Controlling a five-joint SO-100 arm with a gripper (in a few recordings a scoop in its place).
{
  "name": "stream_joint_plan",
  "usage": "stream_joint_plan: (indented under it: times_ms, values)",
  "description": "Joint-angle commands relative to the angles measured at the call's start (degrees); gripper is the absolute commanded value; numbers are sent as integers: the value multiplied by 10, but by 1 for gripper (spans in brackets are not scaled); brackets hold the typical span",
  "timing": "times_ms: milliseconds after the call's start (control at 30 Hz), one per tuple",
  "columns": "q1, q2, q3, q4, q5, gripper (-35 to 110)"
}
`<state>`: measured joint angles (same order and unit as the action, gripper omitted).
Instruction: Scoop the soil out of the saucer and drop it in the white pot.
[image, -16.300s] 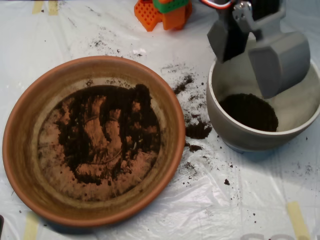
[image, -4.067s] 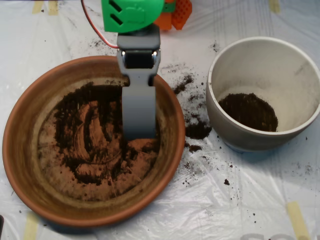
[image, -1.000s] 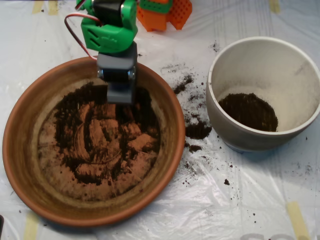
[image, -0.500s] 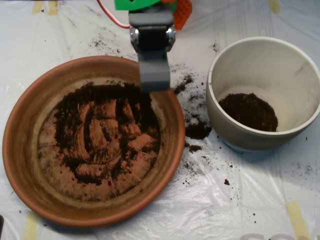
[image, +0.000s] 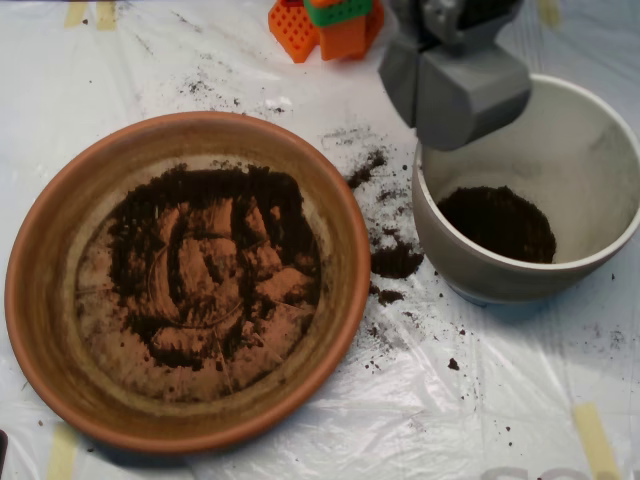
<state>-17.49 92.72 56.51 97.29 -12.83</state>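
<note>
Overhead view. My scoop (image: 455, 85) hangs over the upper-left rim of the white pot (image: 480, 270), its grey shells overlapping that rim in the picture; from this angle the shells look drawn together with no gap between them, though the lower edges are hard to read, and I cannot see whether any soil sits inside.

The white pot stands right of the saucer (image: 40, 300), close to it but not touching. A dark round heap of soil (image: 497, 222) lies on the pot's floor, toward the near side, with the pale inner wall bare around it.

The saucer holds the larger share of soil (image: 215, 262): a thin, raked layer across the middle of its floor, with bare terracotta streaks showing through and a clean band between the soil and the rim.

Spilled crumbs (image: 395, 260) lie on the clear plastic sheet (image: 480, 410) between saucer and pot, the heaviest clump just beside the pot's left wall; finer scatter reaches up toward my scoop and down past the pot's base.

An orange and green block (image: 325, 25) sits above the saucer, left of my scoop.
</note>
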Motion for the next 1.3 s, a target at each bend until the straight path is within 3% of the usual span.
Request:
stream_joint_plan:
  times_ms: [0, 167, 433, 667, 933, 1267]
  values:
    - [-69, -4, -62, 21, -13, 1]
    - [-97, -9, -22, 27, -30, 43]
    - [-70, 30, 32, 3, -28, 47]
    - [-19, 66, 10, 4, 19, 38]
    - [171, 86, 37, -3, 93, 36]
    - [418, 132, 393, -238, 96, 33]
